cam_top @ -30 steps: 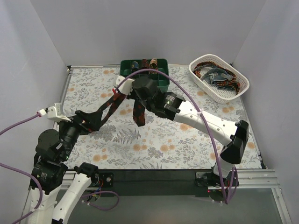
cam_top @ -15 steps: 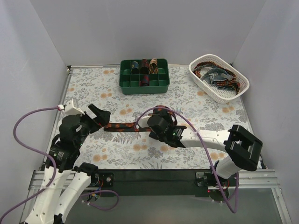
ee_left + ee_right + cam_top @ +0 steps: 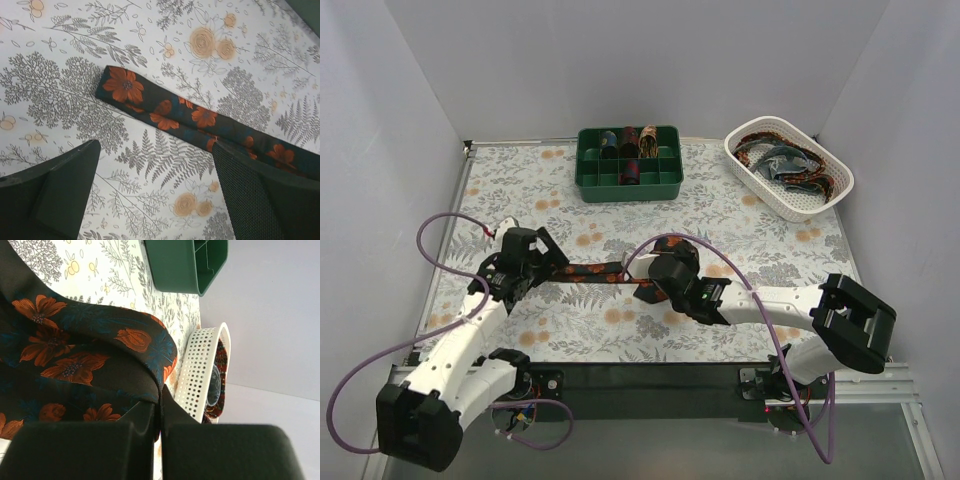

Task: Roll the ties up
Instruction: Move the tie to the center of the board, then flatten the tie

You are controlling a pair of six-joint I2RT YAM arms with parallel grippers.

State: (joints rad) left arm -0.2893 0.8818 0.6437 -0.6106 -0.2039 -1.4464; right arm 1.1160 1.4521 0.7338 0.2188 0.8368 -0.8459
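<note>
Plain white walls (image 3: 640,60), floral-print table (image 3: 770,225), soft even light

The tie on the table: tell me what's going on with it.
Two robot arms are working on one dark, orange-flowered tie, which lies doubled over on the floral table, its right part lifted. The right claw is shut on its wide end. The left claw hangs open over the folded end without gripping it. It is not yet rolled. Rolled ties sit in the green tray at the back, and loose ones lie in the white basket.
</note>
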